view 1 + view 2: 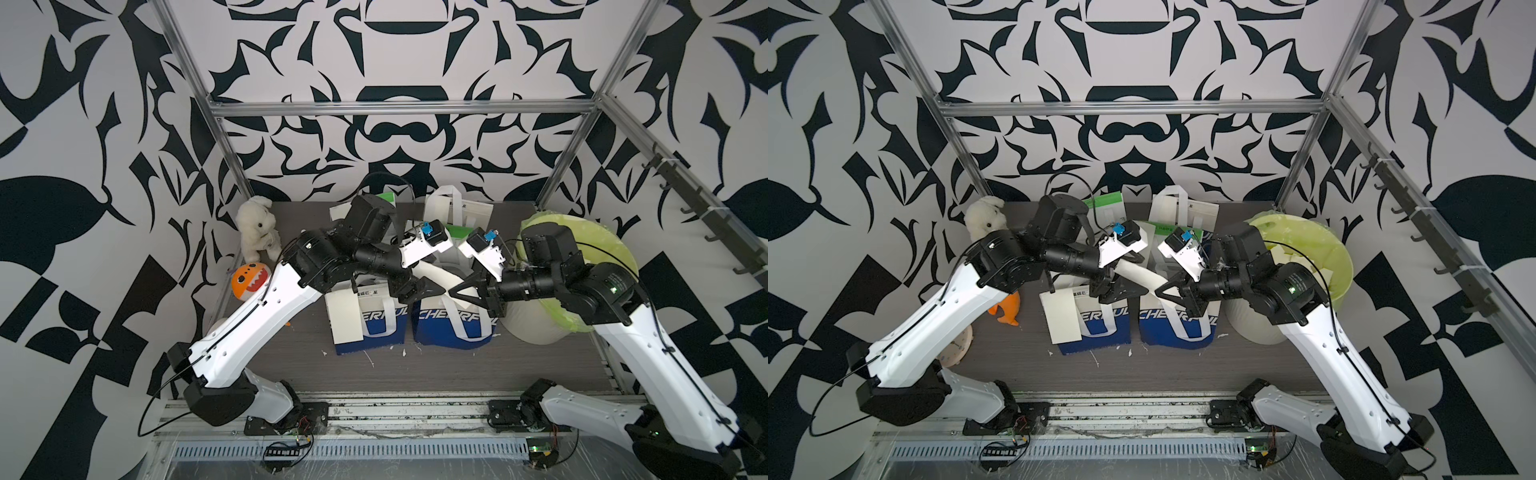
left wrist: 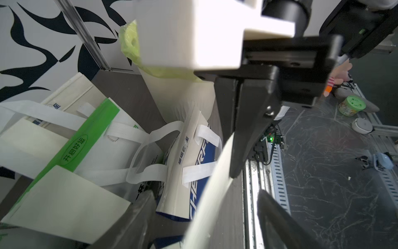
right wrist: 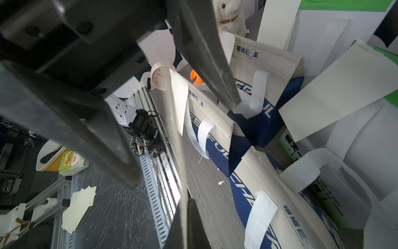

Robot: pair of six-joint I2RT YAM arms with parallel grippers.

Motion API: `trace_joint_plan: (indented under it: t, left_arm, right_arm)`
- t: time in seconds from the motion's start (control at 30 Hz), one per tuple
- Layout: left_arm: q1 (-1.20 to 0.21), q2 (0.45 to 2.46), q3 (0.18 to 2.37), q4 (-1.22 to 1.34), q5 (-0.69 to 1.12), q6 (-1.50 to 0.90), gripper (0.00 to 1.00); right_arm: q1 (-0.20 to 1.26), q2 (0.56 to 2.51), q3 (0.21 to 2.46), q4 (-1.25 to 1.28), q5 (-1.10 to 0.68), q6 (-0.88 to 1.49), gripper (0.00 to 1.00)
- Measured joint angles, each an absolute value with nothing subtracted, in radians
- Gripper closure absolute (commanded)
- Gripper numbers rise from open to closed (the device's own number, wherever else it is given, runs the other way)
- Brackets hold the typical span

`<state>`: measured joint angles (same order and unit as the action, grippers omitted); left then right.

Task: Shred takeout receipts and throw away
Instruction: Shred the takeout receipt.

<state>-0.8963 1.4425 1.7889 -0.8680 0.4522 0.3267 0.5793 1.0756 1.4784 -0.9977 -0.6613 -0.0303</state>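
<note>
Pinching the receipt (image 2: 215, 172) with the right tool (image 2: 233, 170). Holding the left tool (image 2: 205, 194) apart around it, above a "CHEERFUL" bag (image 1: 453, 332).

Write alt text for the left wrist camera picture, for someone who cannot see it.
The right gripper, shut, pinches a cream receipt strip that runs between the fingers of the open left gripper. Beyond are blue-and-white tote bags and a green-lined bin.

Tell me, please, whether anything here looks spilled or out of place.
Yes: small white paper scraps litter the table before the blue bags, and cream paper pieces lie on the floor beyond the table's edge, not in the bin.
</note>
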Motion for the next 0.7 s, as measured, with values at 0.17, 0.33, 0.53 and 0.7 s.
trace_joint_plan:
  t: [0.17, 0.33, 0.53, 0.7]
  left_arm:
    - [-0.896, 1.435, 1.766, -0.781, 0.468, 0.306, 0.36]
    - [-0.896, 1.416, 1.749, -0.731, 0.511, 0.289, 0.47]
    - [-0.896, 1.399, 1.724, -0.715, 0.546, 0.279, 0.61]
    - [-0.896, 1.385, 1.684, -0.709, 0.553, 0.268, 0.69]
  right_arm:
    - [0.584, 1.077, 1.478, -0.999, -0.662, -0.031, 1.0]
    - [0.584, 1.077, 1.478, -0.999, -0.66, -0.03, 1.0]
    - [0.584, 1.077, 1.478, -0.997, -0.652, -0.027, 1.0]
    - [0.585, 1.077, 1.478, -0.99, -0.65, -0.02, 1.0]
